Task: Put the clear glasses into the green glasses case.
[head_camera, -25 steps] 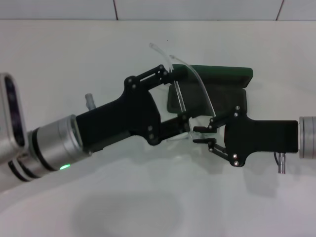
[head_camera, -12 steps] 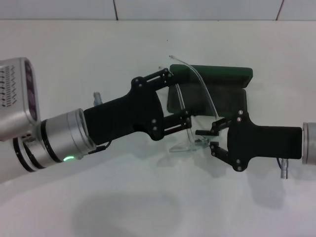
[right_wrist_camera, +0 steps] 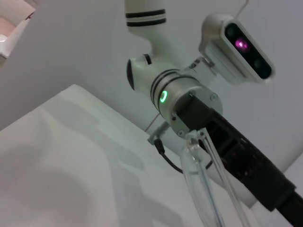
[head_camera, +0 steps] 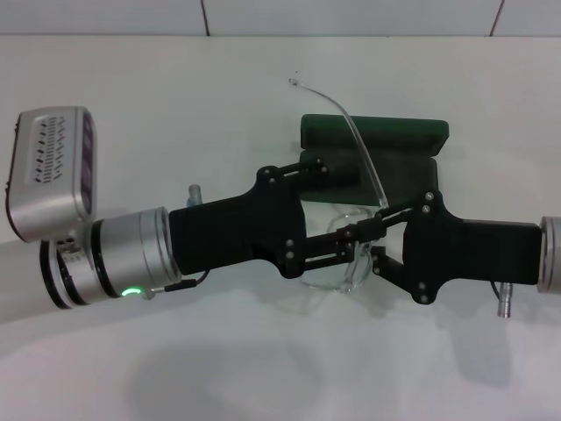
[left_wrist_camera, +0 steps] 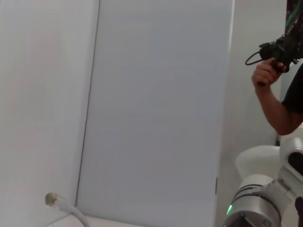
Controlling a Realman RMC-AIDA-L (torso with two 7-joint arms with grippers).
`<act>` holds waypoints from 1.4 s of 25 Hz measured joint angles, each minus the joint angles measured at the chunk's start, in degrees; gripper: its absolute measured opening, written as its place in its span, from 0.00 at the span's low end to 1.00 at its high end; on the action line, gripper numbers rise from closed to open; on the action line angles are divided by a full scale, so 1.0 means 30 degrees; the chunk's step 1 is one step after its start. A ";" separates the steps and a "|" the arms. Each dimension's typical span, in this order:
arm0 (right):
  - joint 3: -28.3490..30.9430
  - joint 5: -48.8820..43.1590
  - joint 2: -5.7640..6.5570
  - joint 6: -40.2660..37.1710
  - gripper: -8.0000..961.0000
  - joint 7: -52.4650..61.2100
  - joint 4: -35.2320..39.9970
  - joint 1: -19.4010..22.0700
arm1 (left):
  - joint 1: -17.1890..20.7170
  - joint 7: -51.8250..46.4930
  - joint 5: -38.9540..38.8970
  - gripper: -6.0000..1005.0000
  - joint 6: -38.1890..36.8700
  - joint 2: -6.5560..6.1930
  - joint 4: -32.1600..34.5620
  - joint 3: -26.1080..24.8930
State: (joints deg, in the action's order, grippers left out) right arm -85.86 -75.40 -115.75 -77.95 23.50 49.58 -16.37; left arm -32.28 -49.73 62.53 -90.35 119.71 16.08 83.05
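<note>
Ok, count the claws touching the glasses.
2. The left claw reaches in from the left and the right claw from the right, meeting at the clear glasses in front of the green glasses case.

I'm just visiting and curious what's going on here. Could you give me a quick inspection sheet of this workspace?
Surface: white table.
Job's things: clear glasses held by the right gripper above the table, one arm sticking up; green glasses case open behind them.
Clutter: nothing seen.
Grippers: left gripper and right gripper meet at the glasses, the right closed on them, the left open.
Cables: thin black cable at the left wrist.
Surroundings: white wall; a person's hand in the left wrist view.
</note>
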 joint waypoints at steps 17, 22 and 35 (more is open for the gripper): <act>0.1405 -0.0043 0.0163 -0.4127 0.18 0.1337 -0.0031 0.0535 | 0.2675 0.1071 -0.0706 0.68 -0.1319 -0.0699 0.0986 -0.3028; 0.2303 -0.0136 0.0197 -0.7499 0.19 0.3671 0.0068 0.0132 | 0.3883 0.4458 -0.0746 0.68 0.0961 -0.0361 0.0958 -0.3717; 0.2070 -0.0191 0.0052 -0.8783 0.19 1.3575 -0.2691 -0.4038 | 0.2576 1.1520 -0.4614 0.68 -0.0545 0.0327 -0.0341 0.1143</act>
State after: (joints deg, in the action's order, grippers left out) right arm -79.65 -75.98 -115.59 -104.30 64.22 41.51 -28.49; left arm -24.55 -15.17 48.68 -91.98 120.69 15.06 86.48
